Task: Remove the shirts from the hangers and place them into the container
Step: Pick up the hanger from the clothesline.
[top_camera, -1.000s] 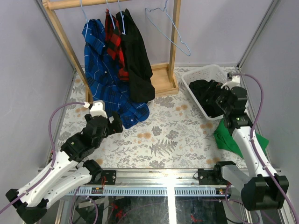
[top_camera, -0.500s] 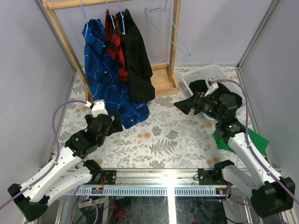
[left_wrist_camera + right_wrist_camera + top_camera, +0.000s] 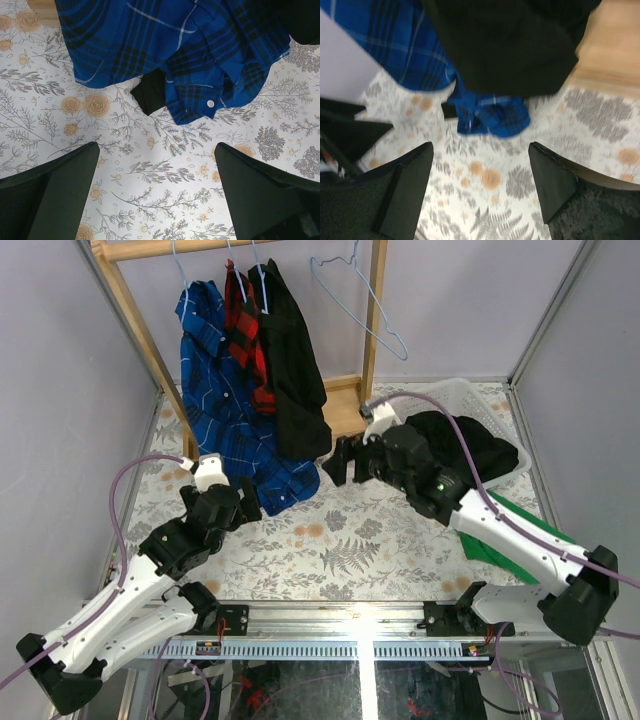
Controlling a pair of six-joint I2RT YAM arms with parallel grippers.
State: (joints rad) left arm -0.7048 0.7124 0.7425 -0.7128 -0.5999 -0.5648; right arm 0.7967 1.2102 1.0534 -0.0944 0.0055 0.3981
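Staged wide open and empty by rack (image 3: 372, 330), right gripper (image 3: 480, 152) at its foot, left gripper (image 3: 156, 147) just short, to pull shirts (image 3: 225, 390) down.

A robot lab cell: plain lilac panel walls (image 3: 50, 360) in silver metal framing (image 3: 547, 310) at both sides, slotted aluminium rail (image 3: 330, 648) along the bottom edge.

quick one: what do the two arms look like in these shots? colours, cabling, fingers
Both match. The left arm and right arm have white link shells with black joints and black wrist housings. A lilac cable loops along each. The left gripper and right gripper are black, and their fingers are broad, dark and wedge-shaped.
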